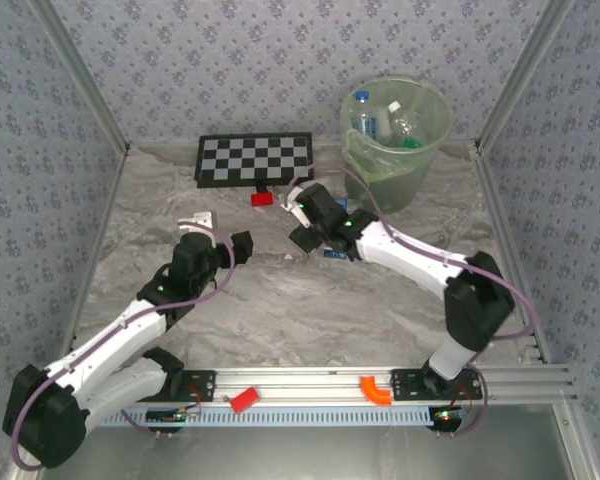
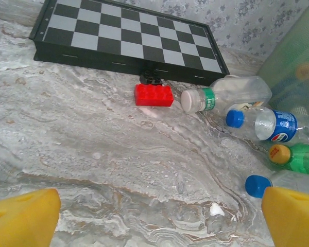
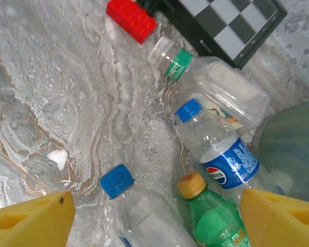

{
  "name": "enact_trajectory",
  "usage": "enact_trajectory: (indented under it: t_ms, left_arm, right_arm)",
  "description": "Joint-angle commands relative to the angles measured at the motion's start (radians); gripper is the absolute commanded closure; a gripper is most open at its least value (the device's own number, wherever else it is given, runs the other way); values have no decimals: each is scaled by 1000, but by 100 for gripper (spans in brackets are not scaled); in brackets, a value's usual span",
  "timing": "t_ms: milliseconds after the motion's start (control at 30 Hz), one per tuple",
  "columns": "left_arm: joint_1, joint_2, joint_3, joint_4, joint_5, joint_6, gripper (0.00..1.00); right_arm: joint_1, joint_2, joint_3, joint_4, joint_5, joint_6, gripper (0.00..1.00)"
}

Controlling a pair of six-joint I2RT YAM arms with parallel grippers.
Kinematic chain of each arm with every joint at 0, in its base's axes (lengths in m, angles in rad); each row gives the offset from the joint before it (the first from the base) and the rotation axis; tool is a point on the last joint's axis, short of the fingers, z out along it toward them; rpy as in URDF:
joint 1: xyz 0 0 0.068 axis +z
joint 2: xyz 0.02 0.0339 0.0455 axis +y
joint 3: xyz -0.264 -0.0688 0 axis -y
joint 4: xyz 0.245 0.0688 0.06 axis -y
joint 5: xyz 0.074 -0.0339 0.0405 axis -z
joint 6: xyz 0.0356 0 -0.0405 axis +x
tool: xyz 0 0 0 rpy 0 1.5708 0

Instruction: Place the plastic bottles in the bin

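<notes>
My right gripper (image 3: 155, 206), fingers spread, straddles the blue-capped bottle (image 3: 136, 211) at lower centre; I'd centre before pinching (the green bottle (image 3: 211, 224) crowds it).

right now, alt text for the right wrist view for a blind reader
Four plastic bottles lie on a marbled table beneath the right hand's open yellow fingers: two clear with blue caps, one green with a yellow cap, one clear with a green neck band. Beyond are a red block and chequered board; the bin is at right.
</notes>
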Motion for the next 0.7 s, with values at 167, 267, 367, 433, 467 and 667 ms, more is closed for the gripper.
enact_trajectory:
  t_ms: [167, 267, 367, 433, 467, 667]
  left_arm:
    - [30, -80, -77, 37, -5, -12, 0]
    - [38, -91, -85, 35, 11, -26, 0]
    - [39, -105, -90, 34, 14, -30, 0]
    - [41, -116, -96, 33, 10, -32, 0]
    - [41, -124, -96, 29, 5, -31, 0]
    - [42, -187, -114, -2, -73, -49, 0]
  right_arm:
    - [41, 279, 309, -465, 97, -188, 25]
    - [44, 360, 399, -566, 97, -208, 27]
    - [45, 422, 457, -600, 118, -235, 33]
    - [45, 449, 486, -612, 116, -243, 32]
    - [43, 463, 506, -627, 108, -246, 32]
    - [42, 535, 571, -660, 104, -261, 33]
